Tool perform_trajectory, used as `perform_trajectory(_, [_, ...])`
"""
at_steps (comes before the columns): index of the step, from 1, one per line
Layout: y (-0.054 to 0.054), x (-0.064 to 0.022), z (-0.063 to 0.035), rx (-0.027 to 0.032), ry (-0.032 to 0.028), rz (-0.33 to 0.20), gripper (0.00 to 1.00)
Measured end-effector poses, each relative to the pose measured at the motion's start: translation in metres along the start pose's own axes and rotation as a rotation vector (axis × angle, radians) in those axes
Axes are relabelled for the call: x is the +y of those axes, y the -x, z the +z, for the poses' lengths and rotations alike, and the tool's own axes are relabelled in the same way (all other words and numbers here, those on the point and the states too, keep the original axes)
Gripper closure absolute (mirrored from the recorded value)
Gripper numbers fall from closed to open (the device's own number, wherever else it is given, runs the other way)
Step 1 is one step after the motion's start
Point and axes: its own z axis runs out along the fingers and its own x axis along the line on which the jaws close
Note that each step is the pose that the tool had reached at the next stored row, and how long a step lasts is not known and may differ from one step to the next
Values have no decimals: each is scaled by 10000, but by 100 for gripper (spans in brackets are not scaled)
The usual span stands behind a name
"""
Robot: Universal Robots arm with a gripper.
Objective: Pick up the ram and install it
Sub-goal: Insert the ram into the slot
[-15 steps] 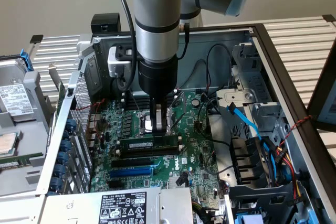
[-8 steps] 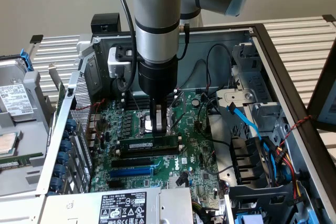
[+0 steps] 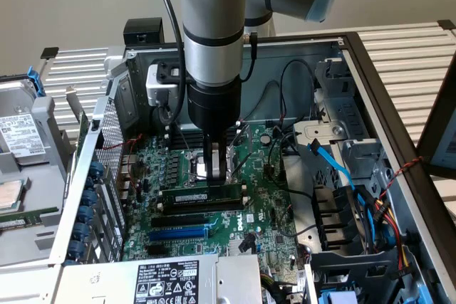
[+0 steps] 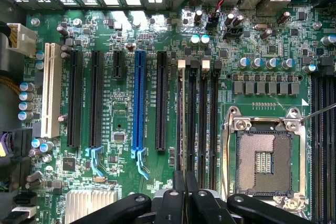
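An open computer case lies on its side with a robot arm reaching straight down into it. The gripper hangs over the middle of the green motherboard, its fingers clenched narrowly on the ram. The ram sits directly under the fingertips and touches them along its upper edge. It stands on its long edge, its white label strip facing the exterior camera, and it extends further from the tool toward the exterior view's left than toward the right. It runs parallel to the long slots on the board. Whether its lower edge is already in a slot cannot be told.

Nearer the camera than the tool lie a black slot and then the long blue slot. Well away from the tool, toward the exterior view's right, a blue cable curves past the drive bays.

In the wrist view the gripper shows as dark fingers pressed close together. Ahead of the fingertips run four black memory slots with white end clips, the ram edge-on along the leftmost. Beside them sits the square processor socket in its metal frame. On the tool's other side are the blue slot and a white slot.
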Motion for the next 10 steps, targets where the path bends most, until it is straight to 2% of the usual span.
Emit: perform_trajectory(10, [-12,7,-30,0,1,21,88])
